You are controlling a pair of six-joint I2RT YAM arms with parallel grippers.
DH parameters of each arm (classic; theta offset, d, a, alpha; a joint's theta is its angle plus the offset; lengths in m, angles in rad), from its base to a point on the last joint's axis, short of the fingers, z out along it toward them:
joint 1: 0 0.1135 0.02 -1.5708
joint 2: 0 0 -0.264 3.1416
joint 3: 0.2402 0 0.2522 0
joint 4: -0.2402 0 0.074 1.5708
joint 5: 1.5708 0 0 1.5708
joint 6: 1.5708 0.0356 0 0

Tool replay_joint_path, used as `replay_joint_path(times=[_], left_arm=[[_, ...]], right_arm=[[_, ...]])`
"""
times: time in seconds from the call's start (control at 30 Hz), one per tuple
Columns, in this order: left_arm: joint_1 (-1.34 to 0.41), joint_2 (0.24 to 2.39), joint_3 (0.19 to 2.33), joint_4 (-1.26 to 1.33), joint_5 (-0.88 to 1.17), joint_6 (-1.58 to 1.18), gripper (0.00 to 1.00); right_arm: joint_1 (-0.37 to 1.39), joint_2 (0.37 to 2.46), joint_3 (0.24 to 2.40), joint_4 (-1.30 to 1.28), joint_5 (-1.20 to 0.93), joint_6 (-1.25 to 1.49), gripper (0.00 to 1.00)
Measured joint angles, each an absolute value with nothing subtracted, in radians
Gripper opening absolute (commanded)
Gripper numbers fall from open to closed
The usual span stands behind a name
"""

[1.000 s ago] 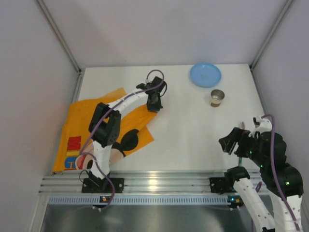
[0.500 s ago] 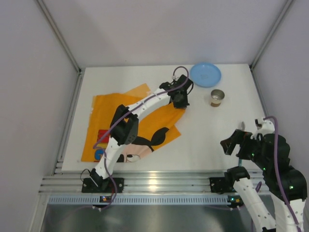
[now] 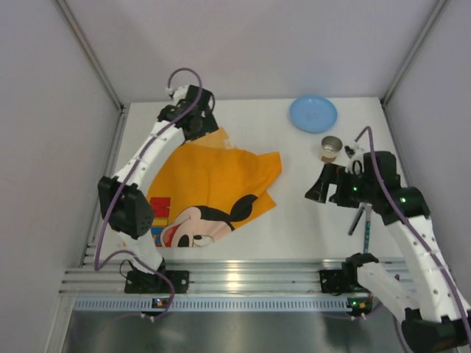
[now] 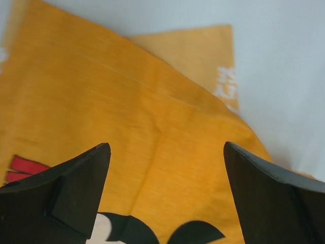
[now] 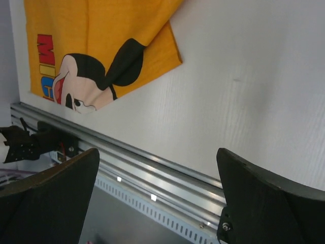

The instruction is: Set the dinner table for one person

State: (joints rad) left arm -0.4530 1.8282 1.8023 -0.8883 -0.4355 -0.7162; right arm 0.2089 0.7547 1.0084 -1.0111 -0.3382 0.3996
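Observation:
The white dinner table point(image 3: 294, 220) carries an orange cartoon-mouse placemat point(image 3: 213, 184) left of centre, its right corner folded over. My left gripper point(image 3: 197, 131) hovers above the placemat's far left corner. In the left wrist view the left gripper point(image 4: 165, 147) is open, with only the orange placemat point(image 4: 152, 112) below it. My right gripper point(image 3: 316, 191) hangs over bare table right of the placemat. In the right wrist view the right gripper point(image 5: 157, 152) is open and empty, and the placemat point(image 5: 101, 46) shows at upper left.
A blue plate point(image 3: 313, 114) lies at the far right of the table, with a small metal cup point(image 3: 331, 148) just in front of it. A thin dark utensil-like object point(image 3: 363, 220) lies near the right arm. The metal rail point(image 5: 152, 173) runs along the near edge.
The left gripper dragged the placemat to the right, opened and let it go, then drew back to the far left. The right arm swung in over the table.

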Motion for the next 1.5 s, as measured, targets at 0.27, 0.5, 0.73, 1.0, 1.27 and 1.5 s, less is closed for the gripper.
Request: replay_joint_path(times=[0.27,0.5,0.73,1.0,1.27,1.5], left_arm=[[-0.223,1.493,1.415,-0.89,-0.527,-0.707,0.98],[0.053,1.243,1.028,-0.875,-0.406,-0.704,0.98],[0.064,1.081,0.914,-0.896,-0.314,-0.703,0.98],[0.064,1.058,0.904,-0.903,-0.299,-0.691,0.98],[0.079,1.056,0.852,-0.911,-0.252,-0.735,0.98],[0.097,1.099,0.846,-0.907,-0.196,-0.761,0.98]], right_arm=[[0.271,1.289,0.997,-0.759,-0.498,0.438,0.84],[0.376,1.654,1.061,-0.658,-0.5,0.431,0.64],[0.416,1.822,1.097,-0.607,-0.507,0.439,0.63],[0.462,1.896,1.182,-0.534,-0.5,0.468,0.48],[0.55,1.935,1.195,-0.486,-0.476,0.499,0.05],[0.546,1.893,1.149,-0.498,-0.443,0.496,0.0]])
